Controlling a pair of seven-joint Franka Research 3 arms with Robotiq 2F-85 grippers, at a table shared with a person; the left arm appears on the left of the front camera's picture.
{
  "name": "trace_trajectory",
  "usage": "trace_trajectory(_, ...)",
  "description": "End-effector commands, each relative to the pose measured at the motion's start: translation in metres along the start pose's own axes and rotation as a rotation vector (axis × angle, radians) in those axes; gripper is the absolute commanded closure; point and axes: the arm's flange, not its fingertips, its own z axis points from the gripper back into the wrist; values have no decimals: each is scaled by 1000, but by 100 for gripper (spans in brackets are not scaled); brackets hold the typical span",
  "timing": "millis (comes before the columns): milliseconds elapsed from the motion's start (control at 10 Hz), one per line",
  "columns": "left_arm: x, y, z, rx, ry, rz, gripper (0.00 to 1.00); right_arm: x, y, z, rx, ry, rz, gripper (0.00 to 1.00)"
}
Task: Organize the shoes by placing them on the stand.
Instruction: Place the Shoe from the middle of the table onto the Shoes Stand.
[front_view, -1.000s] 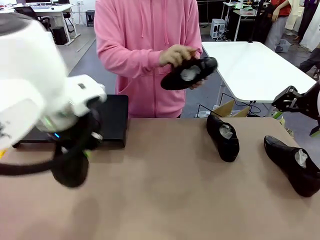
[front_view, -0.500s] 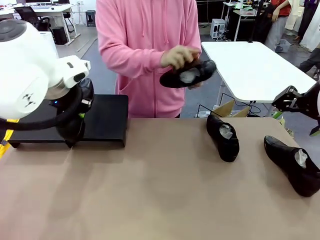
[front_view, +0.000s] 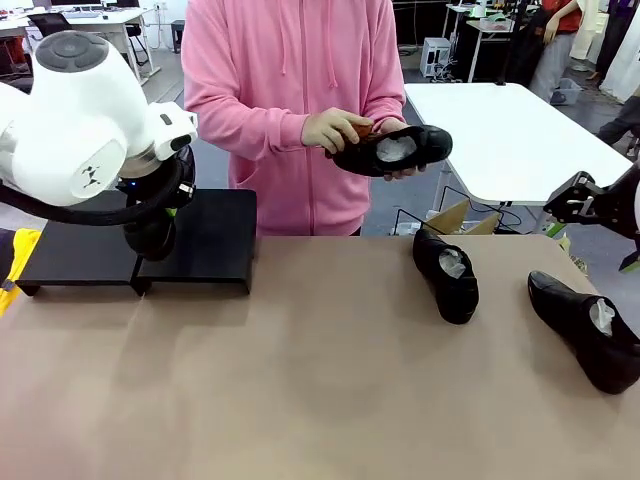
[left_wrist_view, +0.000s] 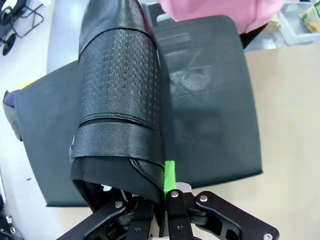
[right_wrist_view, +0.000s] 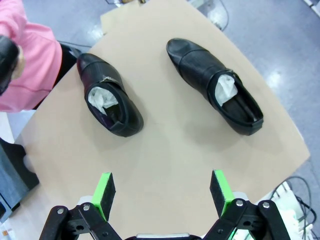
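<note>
The step in hand is the placing of the first shoe. The left claw (left_wrist_view: 162, 176) is closed on the heel end of one black shoe (left_wrist_view: 120, 100). In the left wrist view the textured upper of this shoe faces the camera and the toe points to the top of the frame. In the front view the claw hangs at the left of the frame, low over the stand (front_view: 215, 240), about where its two platforms meet. I cannot tell if the shoe touches the stand.

The right claw (right_wrist_view: 162, 192) is open wide and holds nothing. It looks down on the counter (right_wrist_view: 165, 150), where two more shoes lie well apart, each with white paper inside: the near shoe (right_wrist_view: 110, 102) at the upper left of that view and the far shoe (right_wrist_view: 220, 95) at the upper right. A person in a pink top holds the fourth shoe (front_view: 392, 150) in the upper middle of the front view, with both hands (front_view: 335, 130) on it.

For the next move, I judge that the left arm must lower the shoe and tilt it until the sole lies flat on a platform, then open. It should put the shoe toward one side, because three other shoes need place too.
</note>
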Motion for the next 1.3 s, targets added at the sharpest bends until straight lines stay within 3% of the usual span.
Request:
trace_trajectory(0, 11, 2, -15, 48, -10, 24, 100, 2, 1, -1, 13, -5, -3, 0)
trace_trajectory(300, 7, 1, -42, 57, -6, 14, 100, 2, 1, -1, 13, -5, -3, 0)
trace_trajectory(1000, 4, -9, -60, 57, -24, 31, 100, 2, 1, -1, 13, -5, -3, 0)
trace_trajectory(1200, 4, -8, -59, 55, -24, 46, 65, 2, 1, -1, 13, -5, -3, 0)
